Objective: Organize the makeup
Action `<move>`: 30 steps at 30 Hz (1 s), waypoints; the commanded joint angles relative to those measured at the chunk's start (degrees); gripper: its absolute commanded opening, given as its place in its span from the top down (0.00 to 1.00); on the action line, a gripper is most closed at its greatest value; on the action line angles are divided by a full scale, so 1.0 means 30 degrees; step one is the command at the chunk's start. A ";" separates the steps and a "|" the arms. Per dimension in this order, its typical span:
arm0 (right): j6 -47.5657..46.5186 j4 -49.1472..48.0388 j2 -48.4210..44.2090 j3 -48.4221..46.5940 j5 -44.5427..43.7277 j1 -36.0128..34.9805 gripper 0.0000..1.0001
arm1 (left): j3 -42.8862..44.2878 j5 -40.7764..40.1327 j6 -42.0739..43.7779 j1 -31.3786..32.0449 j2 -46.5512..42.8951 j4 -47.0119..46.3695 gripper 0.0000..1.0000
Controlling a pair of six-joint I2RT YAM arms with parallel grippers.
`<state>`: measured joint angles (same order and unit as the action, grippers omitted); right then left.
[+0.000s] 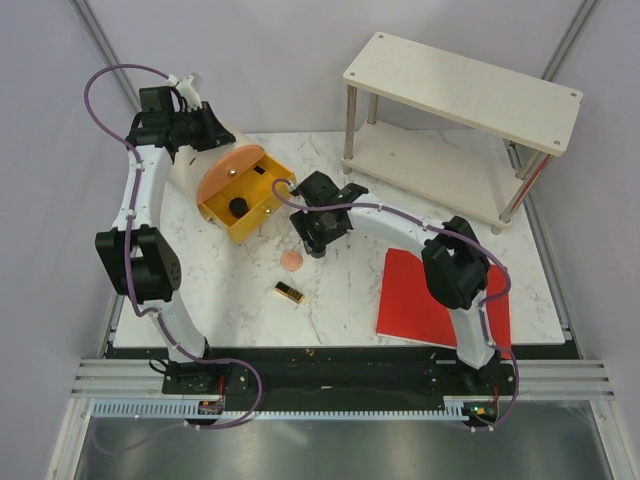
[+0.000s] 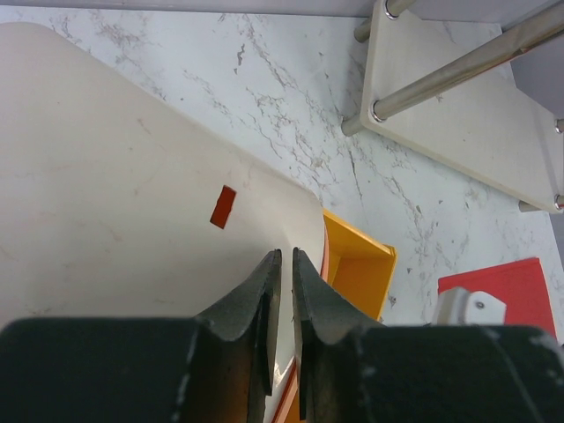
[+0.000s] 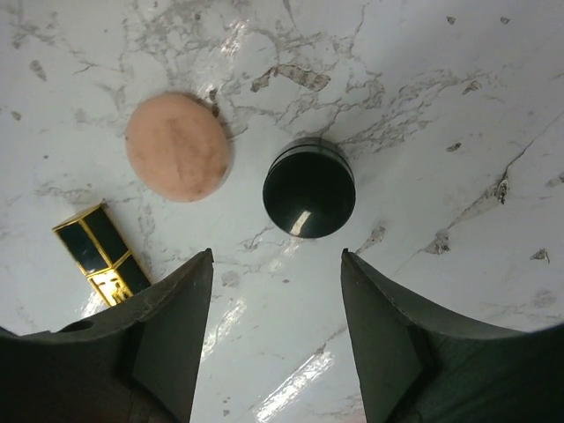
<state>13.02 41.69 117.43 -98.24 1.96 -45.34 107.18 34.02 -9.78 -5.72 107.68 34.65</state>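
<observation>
My right gripper (image 1: 318,244) hangs open over the marble table, its jaws (image 3: 276,256) wide apart just short of a round black compact (image 3: 308,188) that lies loose. A peach round puff (image 3: 178,146) lies left of the compact and also shows in the top view (image 1: 291,260). A gold-and-black lipstick (image 1: 289,292) lies nearer the front and shows in the right wrist view (image 3: 101,253). My left gripper (image 1: 220,138) is shut (image 2: 286,256) and empty by the lid (image 2: 132,194) of the orange-yellow case (image 1: 245,195), which stands open. A black compact (image 1: 238,207) sits inside. No foundation tubes are in view.
A flat red sheet (image 1: 430,295) lies at the front right under my right arm. A two-tier pale wooden shelf (image 1: 460,90) on metal legs stands at the back right. The case's open yellow box (image 2: 357,269) sits just beyond my left fingers.
</observation>
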 commanded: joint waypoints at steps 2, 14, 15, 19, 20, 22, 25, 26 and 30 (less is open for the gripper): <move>-0.0237 -0.0274 0.1666 -0.1470 -0.1268 -0.0003 0.32 | -0.1331 -0.1643 0.0418 -0.0233 0.1548 0.4416 0.80; 0.0466 -0.0626 0.3631 -0.3202 -0.2409 0.0055 0.43 | -0.1389 -0.1819 0.0506 -0.0233 0.1490 0.4444 0.80; 0.0466 -0.0655 0.3660 -0.3144 -0.2439 0.0055 0.45 | -0.1360 -0.1819 0.0506 -0.0233 0.1490 0.4445 0.80; 0.0495 -0.0655 0.3340 -0.2793 -0.2439 0.0085 0.76 | -0.1389 -0.1906 0.0535 -0.0233 0.1490 0.4445 0.80; 0.0524 -0.0655 0.3251 -0.2502 -0.2468 0.0085 0.80 | -0.1389 -0.1878 0.0536 -0.0233 0.1461 0.4445 0.80; 0.0612 -0.0655 0.2871 -0.2178 -0.2439 0.0143 0.85 | -0.1448 -0.1906 0.0536 -0.0233 0.1461 0.4445 0.80; 0.0729 -0.0655 0.2052 -0.1272 -0.2468 0.0231 0.86 | -0.1477 -0.1907 0.0507 -0.0233 0.1490 0.4445 0.80; 0.0759 -0.0655 0.1788 -0.1094 -0.2439 0.0347 0.87 | -0.1477 -0.1849 0.0506 -0.0233 0.1461 0.4445 0.80; 0.1110 -0.0567 0.0063 -0.0624 -0.2380 0.0758 0.87 | -0.1536 -0.1761 0.0477 -0.0233 0.1490 0.4445 0.80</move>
<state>14.98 40.10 125.23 -100.75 -4.32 -44.49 106.80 34.44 -9.78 -5.72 107.74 33.98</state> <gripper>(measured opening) 0.528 0.195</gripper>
